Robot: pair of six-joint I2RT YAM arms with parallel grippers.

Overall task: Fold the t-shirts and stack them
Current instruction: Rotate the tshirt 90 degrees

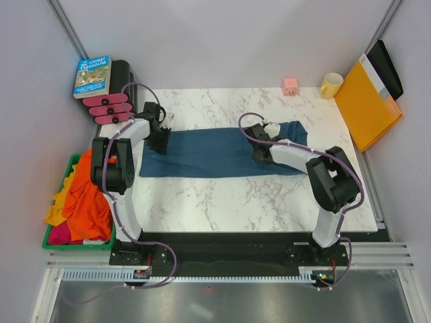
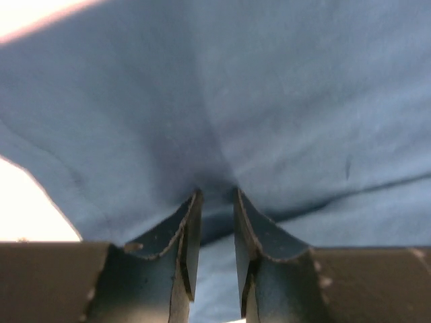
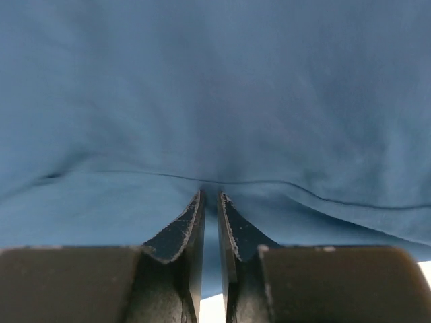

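L tool (image 2: 217, 192) & R tool (image 3: 211, 194) — both at blue t-shirt (image 1: 202, 153), spread on table (image 1: 222, 202).

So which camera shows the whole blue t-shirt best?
The top external view: the blue t-shirt lies whole, a long band across the table. The wrist views show only patches of cloth, under the left gripper and right gripper.

The left arm (image 1: 126, 151) and the right arm (image 1: 322, 176) are built from white links and black joints, with purple cables (image 1: 241, 126) looped alongside. Dark tapered fingers (image 2: 168, 243) are edged with pale scuffs.
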